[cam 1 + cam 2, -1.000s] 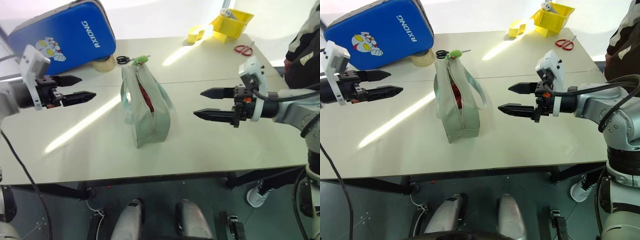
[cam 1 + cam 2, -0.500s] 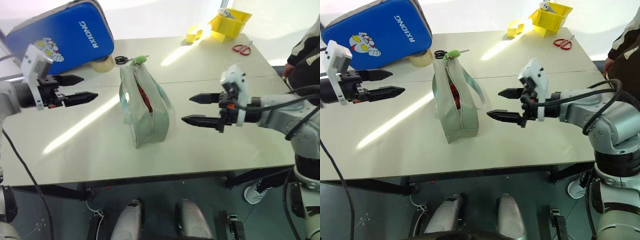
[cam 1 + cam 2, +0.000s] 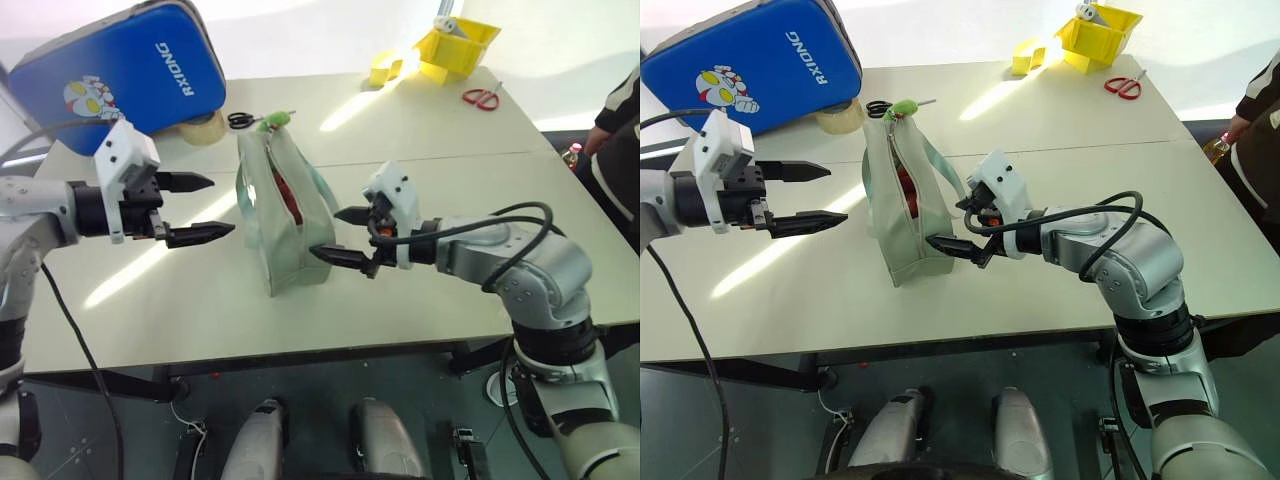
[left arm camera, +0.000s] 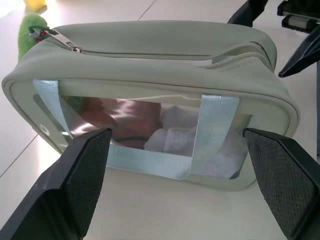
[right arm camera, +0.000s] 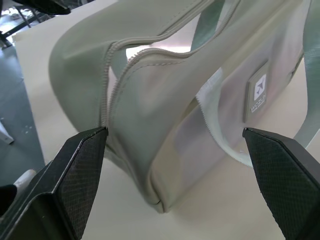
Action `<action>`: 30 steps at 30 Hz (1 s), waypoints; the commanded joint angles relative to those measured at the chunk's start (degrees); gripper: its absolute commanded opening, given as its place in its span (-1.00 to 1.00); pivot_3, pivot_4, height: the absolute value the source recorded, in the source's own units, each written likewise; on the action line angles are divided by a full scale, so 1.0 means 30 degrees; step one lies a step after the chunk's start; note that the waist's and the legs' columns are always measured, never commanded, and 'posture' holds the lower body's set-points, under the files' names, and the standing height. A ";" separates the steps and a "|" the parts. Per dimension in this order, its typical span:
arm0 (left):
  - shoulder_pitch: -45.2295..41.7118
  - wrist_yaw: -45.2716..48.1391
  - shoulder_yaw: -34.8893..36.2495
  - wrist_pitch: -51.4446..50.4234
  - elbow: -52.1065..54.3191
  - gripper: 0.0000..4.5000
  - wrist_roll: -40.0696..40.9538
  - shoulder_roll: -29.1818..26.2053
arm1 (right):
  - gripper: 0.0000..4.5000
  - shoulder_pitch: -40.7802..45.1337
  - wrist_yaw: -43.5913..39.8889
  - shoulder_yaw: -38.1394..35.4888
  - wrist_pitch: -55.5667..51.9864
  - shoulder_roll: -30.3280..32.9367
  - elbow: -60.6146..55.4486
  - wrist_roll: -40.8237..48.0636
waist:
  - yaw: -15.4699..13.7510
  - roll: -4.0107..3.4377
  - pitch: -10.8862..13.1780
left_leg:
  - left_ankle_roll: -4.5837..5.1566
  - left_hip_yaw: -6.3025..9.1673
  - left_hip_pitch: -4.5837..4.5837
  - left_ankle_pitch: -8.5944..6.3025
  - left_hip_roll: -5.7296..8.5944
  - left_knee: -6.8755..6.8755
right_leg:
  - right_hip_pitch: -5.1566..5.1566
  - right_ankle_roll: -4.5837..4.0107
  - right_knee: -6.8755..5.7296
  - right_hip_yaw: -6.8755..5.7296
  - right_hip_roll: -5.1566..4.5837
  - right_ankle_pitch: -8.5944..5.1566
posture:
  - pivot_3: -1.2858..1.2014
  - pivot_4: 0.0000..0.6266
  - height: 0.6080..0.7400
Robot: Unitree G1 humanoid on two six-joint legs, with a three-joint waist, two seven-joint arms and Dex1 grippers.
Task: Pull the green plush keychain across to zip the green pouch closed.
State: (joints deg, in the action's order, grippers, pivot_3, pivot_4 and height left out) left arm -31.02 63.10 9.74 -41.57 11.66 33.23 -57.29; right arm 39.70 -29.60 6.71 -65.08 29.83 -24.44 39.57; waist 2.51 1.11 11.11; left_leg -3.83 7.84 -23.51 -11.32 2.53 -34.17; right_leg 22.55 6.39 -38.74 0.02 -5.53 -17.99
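We judge the green pouch (image 3: 283,215) soft and floppy; brace its near end, pinch the green plush keychain (image 3: 277,121) at twelve o'clock. Left gripper (image 3: 196,208) and right gripper (image 3: 342,234) gape wide, empty.

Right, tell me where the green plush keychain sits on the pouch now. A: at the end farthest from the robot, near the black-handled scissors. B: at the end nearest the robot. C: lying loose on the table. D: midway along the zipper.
A: the green plush keychain sits at the far end of the green pouch, by the scissors.
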 commanded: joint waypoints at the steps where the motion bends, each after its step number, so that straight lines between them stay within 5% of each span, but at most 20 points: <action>1: 0.0078 -0.0174 0.0405 0.0323 0.0272 1.00 -0.0048 -0.0209 | 0.76 0.0263 -0.0242 0.0209 0.1005 -0.0016 -0.0059 -0.0662 | 0.0005 0.0000 0.0000 | 0.0000 0.0000 0.0000 0.0000 0.0001 0.0000 | 0.0000 0.0000 0.0000 0.0000 0.0000 0.0000 | 0.03 -0.52 1.00; 9: 0.0439 -0.0418 0.0848 0.0566 -0.0134 1.00 -0.0192 -0.0418 | -0.95 0.1135 -0.2445 0.0324 0.3413 0.0869 0.2530 -0.2072 | 0.0015 0.0000 0.0000 | 0.0000 -0.0004 0.0003 0.0000 -0.0007 -0.0003 | -0.0001 -0.0014 -0.0001 -0.0001 0.0013 0.0010 | 0.03 -0.52 1.00; 16: 0.0381 -0.0521 0.0835 0.1153 -0.1235 1.00 -0.0470 -0.0433 | -0.98 0.3873 -1.2417 0.1974 1.1444 0.3896 0.9819 -0.4868 | 0.0050 -0.0009 0.0008 | 0.0001 -0.0027 0.0003 0.0000 -0.0014 -0.0001 | -0.0002 -0.0014 0.0019 -0.0001 0.0027 0.0013 | 0.03 -0.52 1.00; 20: 0.0217 -0.0603 0.0744 0.1393 -0.1640 1.00 -0.0577 -0.0304 | -0.98 0.6719 -1.6306 0.2471 1.5621 0.3135 1.6439 -0.6385 | 0.0109 -0.0007 0.0014 | 0.0000 -0.0043 0.0007 0.0000 -0.0040 0.0000 | 0.0000 -0.0020 0.0025 -0.0001 0.0050 0.0018 | 0.03 -0.52 1.00; 29: 0.0756 -0.0842 0.0958 0.1329 -0.1255 1.00 -0.0397 -0.0352 | -0.98 0.8910 -1.6476 0.3286 2.4166 0.0231 2.6263 -1.1318 | 0.0568 0.0001 0.0007 | -0.0031 -0.0057 0.0050 0.0015 -0.0098 0.0005 | -0.0030 -0.0071 0.0044 0.0019 0.0109 0.0054 | 0.03 -0.52 1.00; 30: 0.0877 -0.0857 0.1056 0.1277 -0.1148 1.00 -0.0348 -0.0398 | -0.83 0.9180 -1.6330 0.3082 2.4419 0.0136 2.6923 -1.1496 | 0.0565 0.0001 0.0008 | -0.0039 -0.0060 0.0069 0.0019 -0.0126 0.0005 | -0.0038 -0.0096 0.0044 0.0031 0.0142 0.0070 | 0.03 -0.52 1.00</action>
State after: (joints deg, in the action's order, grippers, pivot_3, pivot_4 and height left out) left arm -28.73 60.83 10.48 -37.95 6.70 31.79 -57.74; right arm 66.60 -79.93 15.59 6.37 31.35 52.24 7.93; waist 4.20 1.11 11.13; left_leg -3.95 7.66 -23.28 -11.26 2.11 -34.16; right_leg 22.42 6.06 -38.61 0.13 -5.04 -17.76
